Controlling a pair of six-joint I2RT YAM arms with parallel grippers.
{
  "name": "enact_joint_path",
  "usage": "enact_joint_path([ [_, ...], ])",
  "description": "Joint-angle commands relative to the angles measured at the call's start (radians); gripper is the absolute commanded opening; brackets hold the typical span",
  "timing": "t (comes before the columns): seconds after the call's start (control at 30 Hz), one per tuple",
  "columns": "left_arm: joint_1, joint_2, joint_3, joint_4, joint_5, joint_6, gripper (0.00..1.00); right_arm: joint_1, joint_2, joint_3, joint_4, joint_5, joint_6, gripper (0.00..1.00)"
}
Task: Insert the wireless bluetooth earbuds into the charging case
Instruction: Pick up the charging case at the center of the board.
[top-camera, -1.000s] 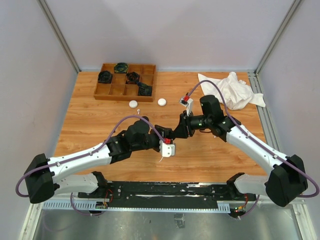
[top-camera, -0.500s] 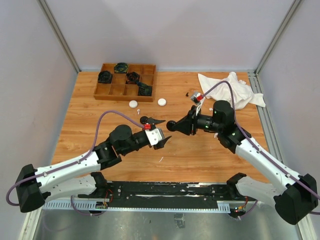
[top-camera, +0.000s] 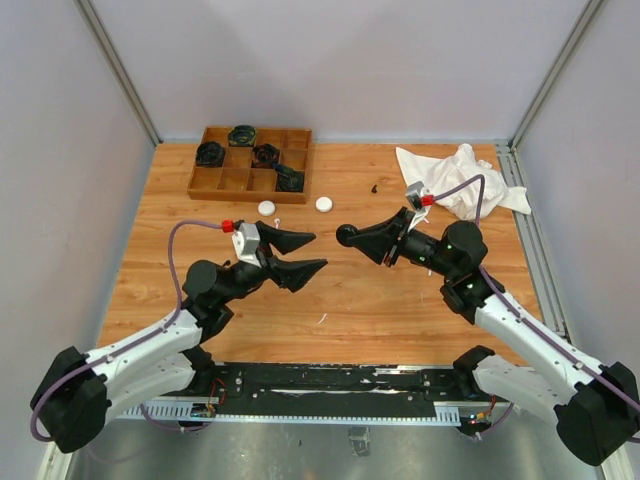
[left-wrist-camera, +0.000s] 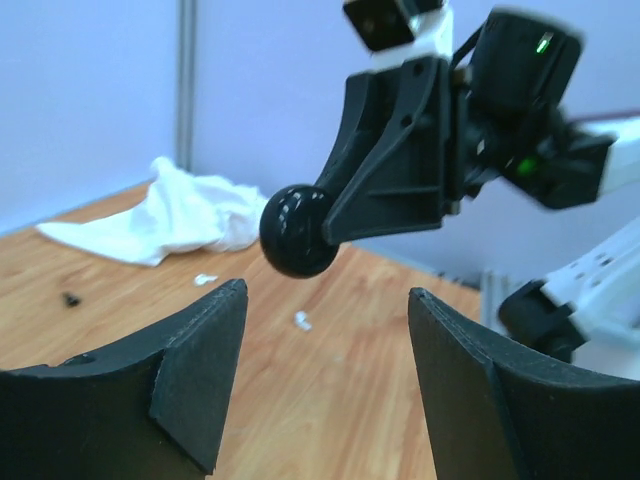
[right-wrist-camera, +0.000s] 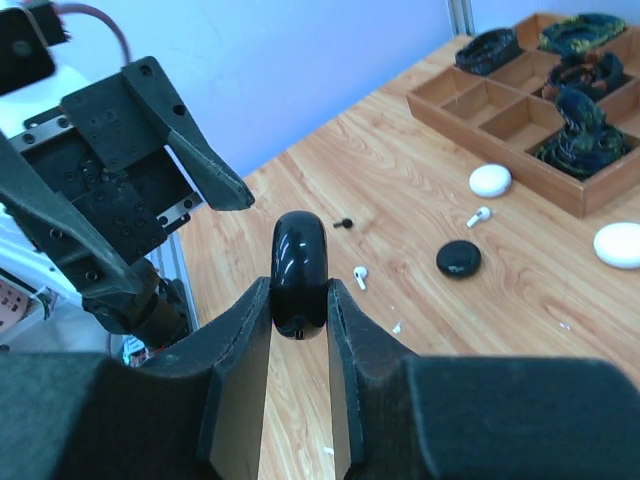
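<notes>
Swinging back toward its own side since half a second ago, the left arm is now aiming the left claw (top-camera: 318, 251) across at the other arm. Its jaws are gaping wide with nothing between them, and the wrist view is showing both pads (left-wrist-camera: 196, 375) far apart. The right claw (top-camera: 350, 236) is hanging above the tabletop (top-camera: 400, 300), sitting a little higher in the overhead view than before. It is pinching a black charging case (right-wrist-camera: 299, 268) edge-on between its fingers (right-wrist-camera: 235, 350). That case is hovering in the air just ahead of the left claw's opening and is not touching it.

The earbuds are lying loose on the tabletop. A white earbud (right-wrist-camera: 360, 277) is resting just beyond the held case. A second white earbud (right-wrist-camera: 478, 216) is lying between a second black case (right-wrist-camera: 459, 259) and a white case (right-wrist-camera: 490, 180). A thin white scrap (top-camera: 322, 318) is lying near the front edge, between the two arms. A tiny black piece (right-wrist-camera: 343, 222) is sitting nearby, too small to name.

Another white case (top-camera: 324, 204) is sitting near the wooden tray (top-camera: 205, 180) at the far left. A crumpled white cloth (top-camera: 460, 180) is lying at the far right.
</notes>
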Motion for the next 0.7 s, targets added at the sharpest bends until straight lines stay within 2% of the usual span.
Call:
enact_joint_path([
  [0.0,0.052,0.097,-0.026,0.450,0.152,-0.371,0.70,-0.004,-0.008,-0.027,0.209,-0.025,0.090,0.16],
  [0.17,0.074,0.238,-0.030,0.761,0.185,-0.582,0.69,-0.003,0.005,-0.047,0.327,-0.059,0.156,0.16],
  [0.23,0.077,0.279,-0.013,0.793,0.190,-0.625,0.67,-0.002,0.010,-0.043,0.347,-0.072,0.169,0.16],
  [0.33,0.077,0.316,0.015,0.792,0.192,-0.658,0.64,0.002,0.024,-0.037,0.373,-0.093,0.187,0.17],
  [0.67,0.077,0.312,0.049,0.671,0.147,-0.667,0.61,0.036,0.087,-0.034,0.492,-0.143,0.249,0.18],
])
